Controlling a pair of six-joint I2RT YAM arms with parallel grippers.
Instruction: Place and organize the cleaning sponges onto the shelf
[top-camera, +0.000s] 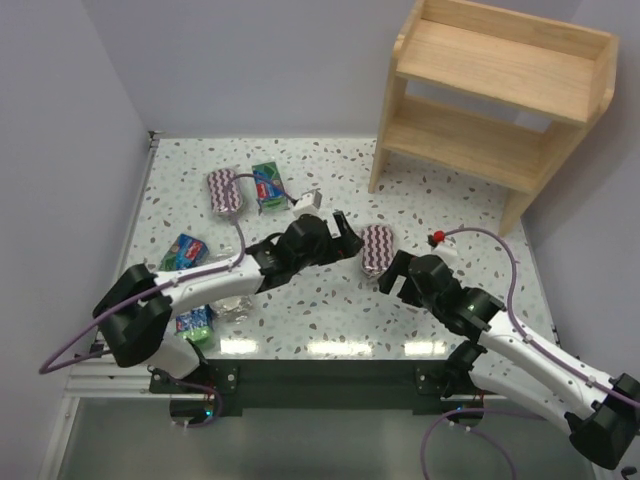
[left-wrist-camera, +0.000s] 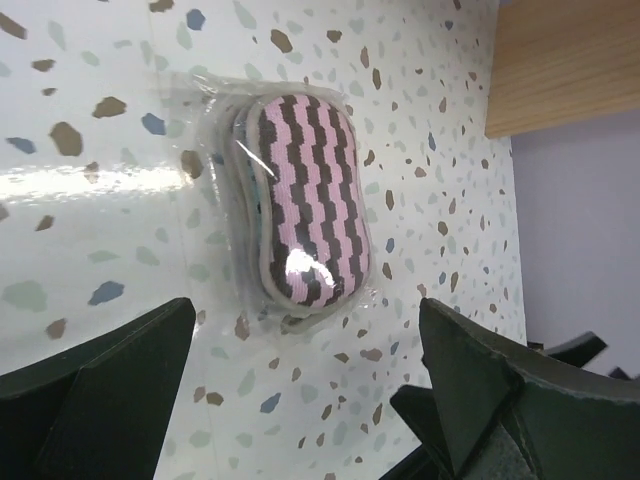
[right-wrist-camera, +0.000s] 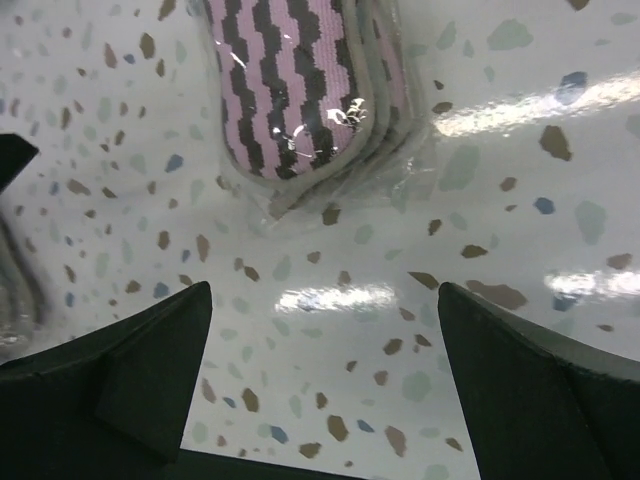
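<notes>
An oval maroon-and-white striped sponge pack (top-camera: 377, 248) lies flat on the table's middle, between my two grippers. My left gripper (top-camera: 345, 236) is open and empty just left of it. In the left wrist view the pack (left-wrist-camera: 308, 205) lies ahead of the open gripper (left-wrist-camera: 305, 370), outside the jaws. My right gripper (top-camera: 396, 272) is open and empty just near-right of the pack. In the right wrist view the pack (right-wrist-camera: 295, 80) lies ahead of the open gripper (right-wrist-camera: 325, 340). The wooden shelf (top-camera: 500, 100) stands at the far right, both tiers bare.
A second striped pack (top-camera: 225, 190) and a green pack (top-camera: 268, 185) lie at the far left. Two more green packs (top-camera: 185, 250) (top-camera: 195, 322) lie near the left arm, beside a clear-wrapped pack (top-camera: 235, 305) partly hidden under it. The shelf's foot (left-wrist-camera: 565, 65) shows in the left wrist view.
</notes>
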